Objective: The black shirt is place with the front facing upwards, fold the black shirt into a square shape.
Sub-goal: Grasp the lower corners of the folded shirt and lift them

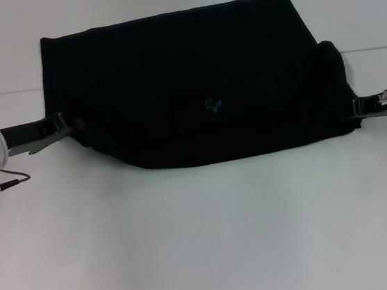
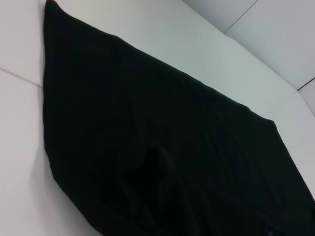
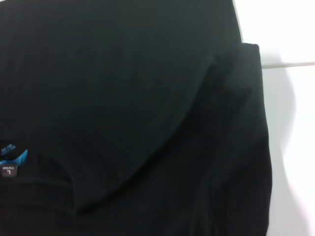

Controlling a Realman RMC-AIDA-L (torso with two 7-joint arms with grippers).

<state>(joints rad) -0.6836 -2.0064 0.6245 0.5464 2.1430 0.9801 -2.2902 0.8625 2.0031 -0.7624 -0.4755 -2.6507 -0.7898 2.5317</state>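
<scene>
The black shirt [image 1: 185, 69] lies folded over on the white table, wide across the far half. Its small blue neck label [image 1: 211, 105] shows near the middle. The white letters show in the right wrist view. My left gripper [image 1: 65, 123] is at the shirt's left edge, low over the table. My right gripper [image 1: 358, 106] is at the shirt's right edge, beside a raised fold of cloth [image 1: 330, 59]. The left wrist view is filled by the shirt [image 2: 147, 147], with a crease. The right wrist view shows the shirt [image 3: 123, 98], overlapping folds and the label [image 3: 12, 160].
The white table [image 1: 204, 242] stretches bare in front of the shirt. A thin seam [image 1: 6, 93] runs across the table behind the left arm. A grey cable [image 1: 9, 182] hangs from the left wrist.
</scene>
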